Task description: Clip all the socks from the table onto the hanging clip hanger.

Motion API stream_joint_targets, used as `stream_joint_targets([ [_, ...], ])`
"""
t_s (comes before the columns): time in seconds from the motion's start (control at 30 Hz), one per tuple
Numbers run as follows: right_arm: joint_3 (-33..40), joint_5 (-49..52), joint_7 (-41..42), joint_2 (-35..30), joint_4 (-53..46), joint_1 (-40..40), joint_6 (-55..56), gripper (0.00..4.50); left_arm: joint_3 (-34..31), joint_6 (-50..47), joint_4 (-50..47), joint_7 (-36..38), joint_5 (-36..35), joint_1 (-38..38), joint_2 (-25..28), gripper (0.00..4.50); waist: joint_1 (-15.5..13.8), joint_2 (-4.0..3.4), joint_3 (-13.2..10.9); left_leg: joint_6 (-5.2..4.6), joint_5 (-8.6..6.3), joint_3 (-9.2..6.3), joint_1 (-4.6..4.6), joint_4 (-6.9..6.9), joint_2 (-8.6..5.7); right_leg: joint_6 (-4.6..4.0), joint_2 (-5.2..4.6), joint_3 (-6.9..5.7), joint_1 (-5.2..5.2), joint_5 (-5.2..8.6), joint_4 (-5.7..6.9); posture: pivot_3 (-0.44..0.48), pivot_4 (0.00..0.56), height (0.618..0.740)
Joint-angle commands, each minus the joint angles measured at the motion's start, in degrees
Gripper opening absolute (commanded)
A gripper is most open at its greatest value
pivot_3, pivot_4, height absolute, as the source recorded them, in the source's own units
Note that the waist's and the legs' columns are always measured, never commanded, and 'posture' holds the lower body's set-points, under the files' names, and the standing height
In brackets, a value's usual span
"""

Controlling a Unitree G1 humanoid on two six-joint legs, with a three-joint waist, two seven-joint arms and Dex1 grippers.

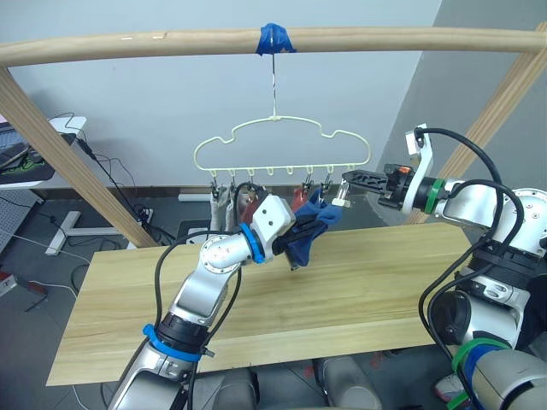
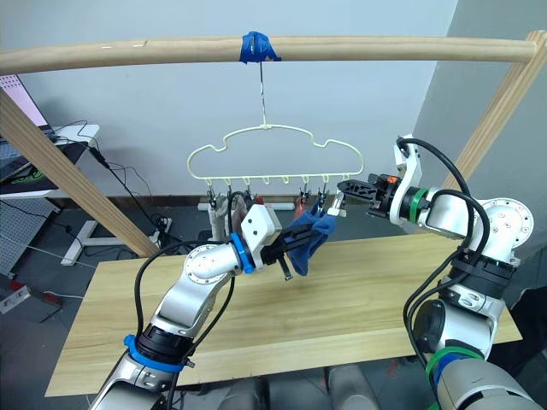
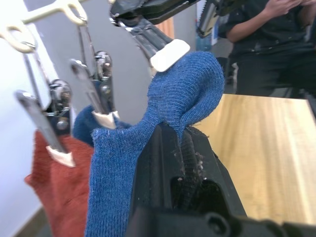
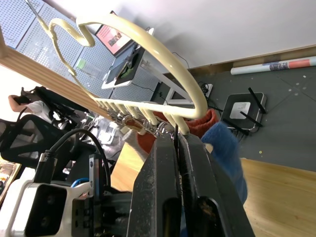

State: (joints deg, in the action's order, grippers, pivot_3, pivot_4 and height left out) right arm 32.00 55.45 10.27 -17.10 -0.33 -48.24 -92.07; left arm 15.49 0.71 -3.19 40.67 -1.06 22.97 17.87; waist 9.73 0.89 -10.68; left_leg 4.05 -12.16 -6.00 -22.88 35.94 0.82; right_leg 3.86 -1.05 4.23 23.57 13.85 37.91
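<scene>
Fingers of the left gripper (image 1: 301,232) are pinching a blue sock (image 1: 313,227), lifting it up under the clip hanger (image 1: 282,149). Its toe is bulging against the pale pad of the end clip (image 3: 159,43). The right gripper (image 1: 352,180) is reaching in from the other side, its fingers pressed together on that end clip. A rust red sock (image 3: 57,185) and another blue one are already hanging from neighbouring clips. The hanger is dangling by its hook from a wooden pole (image 1: 171,43) wrapped in blue tape (image 1: 275,38), above the bare plank counter (image 1: 376,290). A person (image 3: 269,34) is standing beyond the counter.
</scene>
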Motion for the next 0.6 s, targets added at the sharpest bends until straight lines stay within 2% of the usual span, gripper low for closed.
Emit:
stream_joint_targets([
  [0.03,1.0,3.6,0.0,-0.1,-1.6,-2.2,-0.4,0.00,-0.5,2.9,0.1,-1.3,1.1,1.3,-0.1,0.02,0.0,0.00,0.0,0.00,0.00,0.00,0.00,0.00,0.00,0.00,0.00,0.00,0.00,0.00,0.00,-0.156,0.133,0.740],
  [0.6,1.7,10.5,-7.0,2.2,0.0,-3.1,-0.4,0.00,0.4,4.2,1.1,-3.2,3.0,1.8,-2.0,0.02,0.1,0.00,0.0,0.00,0.00,0.00,-0.02,-0.03,0.00,0.00,0.00,0.00,0.01,0.00,-0.02,-0.147,0.135,0.740],
])
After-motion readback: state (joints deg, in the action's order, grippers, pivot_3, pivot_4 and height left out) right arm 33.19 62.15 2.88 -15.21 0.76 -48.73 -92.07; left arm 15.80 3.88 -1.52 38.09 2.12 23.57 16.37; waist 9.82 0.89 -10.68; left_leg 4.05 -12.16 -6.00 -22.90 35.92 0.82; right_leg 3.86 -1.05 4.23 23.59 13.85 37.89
